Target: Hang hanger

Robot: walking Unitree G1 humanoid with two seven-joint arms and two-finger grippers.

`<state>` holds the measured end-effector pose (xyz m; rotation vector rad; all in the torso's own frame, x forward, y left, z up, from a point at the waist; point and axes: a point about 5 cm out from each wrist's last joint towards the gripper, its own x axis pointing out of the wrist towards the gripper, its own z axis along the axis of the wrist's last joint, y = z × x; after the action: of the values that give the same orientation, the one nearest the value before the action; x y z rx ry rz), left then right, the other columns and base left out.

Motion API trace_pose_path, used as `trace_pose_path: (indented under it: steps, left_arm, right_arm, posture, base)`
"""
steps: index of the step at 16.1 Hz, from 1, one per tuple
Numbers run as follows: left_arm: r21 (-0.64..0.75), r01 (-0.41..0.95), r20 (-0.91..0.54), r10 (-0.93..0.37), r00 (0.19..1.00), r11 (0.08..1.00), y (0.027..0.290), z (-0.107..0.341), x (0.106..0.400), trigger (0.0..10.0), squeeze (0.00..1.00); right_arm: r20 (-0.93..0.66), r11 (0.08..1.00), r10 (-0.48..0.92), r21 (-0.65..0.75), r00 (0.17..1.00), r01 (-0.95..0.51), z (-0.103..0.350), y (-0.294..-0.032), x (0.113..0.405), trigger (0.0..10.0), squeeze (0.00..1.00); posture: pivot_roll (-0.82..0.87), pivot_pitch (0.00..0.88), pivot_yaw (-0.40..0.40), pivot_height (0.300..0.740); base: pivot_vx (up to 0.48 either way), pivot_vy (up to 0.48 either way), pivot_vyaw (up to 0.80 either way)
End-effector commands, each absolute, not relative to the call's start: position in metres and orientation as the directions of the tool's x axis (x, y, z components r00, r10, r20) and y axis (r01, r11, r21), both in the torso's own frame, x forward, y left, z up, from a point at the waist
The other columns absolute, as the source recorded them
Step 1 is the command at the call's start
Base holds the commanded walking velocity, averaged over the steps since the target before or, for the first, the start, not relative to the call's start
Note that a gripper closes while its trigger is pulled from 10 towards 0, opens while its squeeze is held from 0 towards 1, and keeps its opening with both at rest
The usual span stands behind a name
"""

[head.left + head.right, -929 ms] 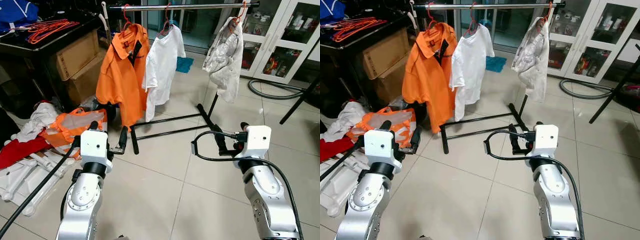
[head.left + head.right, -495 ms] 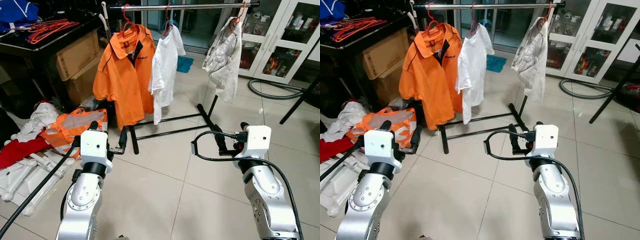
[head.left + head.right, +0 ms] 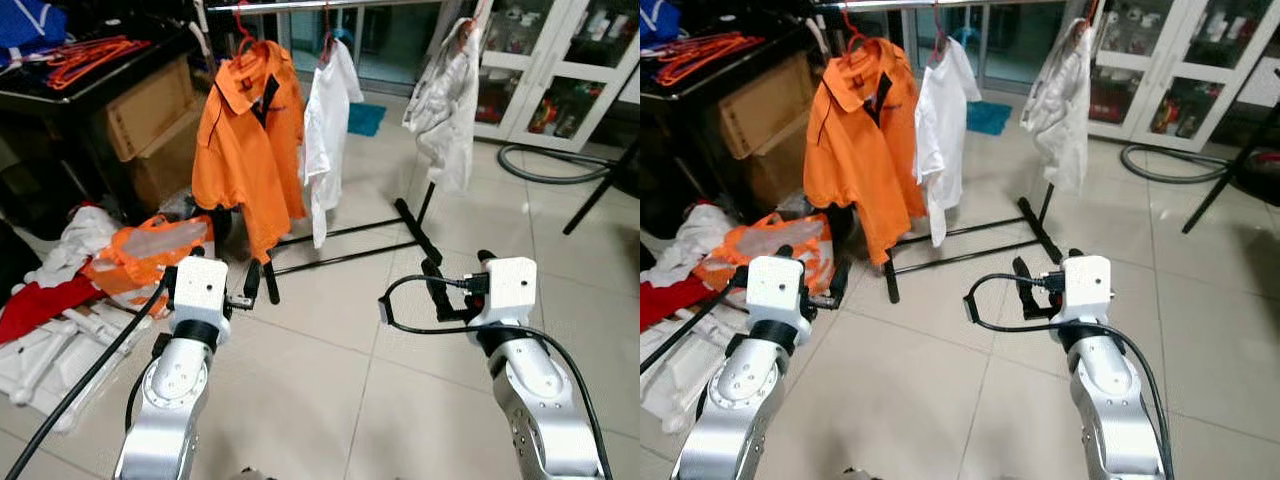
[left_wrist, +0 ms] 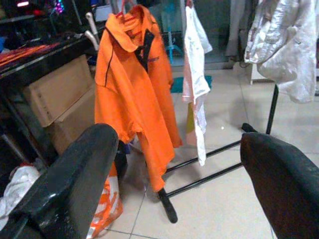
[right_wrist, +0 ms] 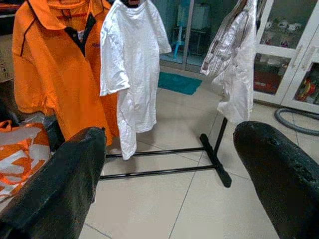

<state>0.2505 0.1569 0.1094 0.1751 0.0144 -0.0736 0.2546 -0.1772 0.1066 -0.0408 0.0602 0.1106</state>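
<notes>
Both arms raised low over the tiled floor [image 3: 320,400], in front of a black clothes rack [image 3: 345,235].

Left gripper [image 3: 222,290]: spread wide in the left wrist view, one black finger [image 4: 70,184] at each side with open air between, holding nothing and touching nothing. Aimed toward the orange polo shirt [image 3: 250,150], well short of it.

Right gripper [image 3: 455,290]: likewise parted wide in the right wrist view, finger [image 5: 55,184] and its partner far apart, empty, touching nothing. A black cable [image 3: 400,305] looping out beside its white wrist housing. Pointed at the rack's foot bars and the clothes above.

On the rail [image 3: 940,4] at the top of the head views, three garments: the orange polo on a red hanger [image 3: 240,18], a white T-shirt [image 3: 325,110] just beside it on the right and turned edge-on, and a silvery white jacket [image 3: 445,100] well apart at the rack's far end, on an orange-red hanger hook [image 3: 1092,12]. Polo and T-shirt close together, whether touching cannot be told.

On the dark table [image 3: 90,85] at far left, a heap of spare orange-red hangers [image 3: 90,55], with cardboard boxes [image 3: 150,110] below. On the floor at left, a pile of clothes [image 3: 110,255] in orange, white and red. Behind on the right, white glass-door cabinets [image 3: 560,70] and a grey hose [image 3: 540,170].
</notes>
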Motion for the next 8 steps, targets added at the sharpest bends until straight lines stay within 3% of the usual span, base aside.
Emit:
trace_pose_path:
  steps: [1,5,8]
  left_arm:
    - [0.195,0.084,-0.017,-0.083,0.996,0.977,0.152,0.114,0.249,10.0,0.00]
    - [0.199,0.041,0.052,-0.052,0.997,0.979,0.154,0.123,0.244,10.0,0.00]
    - [0.205,0.035,0.072,-0.051,0.996,0.978,0.155,0.130,0.242,10.0,0.00]
  right_arm:
    - [-0.047,0.990,0.127,-0.051,0.991,-0.129,0.114,-0.174,0.257,10.0,0.00]
    - [0.042,0.960,0.082,-0.272,0.996,-0.067,0.122,-0.172,0.261,10.0,0.00]
    - [0.062,0.985,0.069,-0.165,0.996,-0.058,0.120,-0.172,0.260,10.0,0.00]
  posture:
    - [-0.02,0.056,0.013,0.740]
    - [-0.01,0.052,-0.015,0.740]
    - [0.01,0.049,-0.032,0.740]
  base:
    - [0.000,0.000,0.00]
    - [0.000,0.000,0.00]
    - [0.000,0.000,0.00]
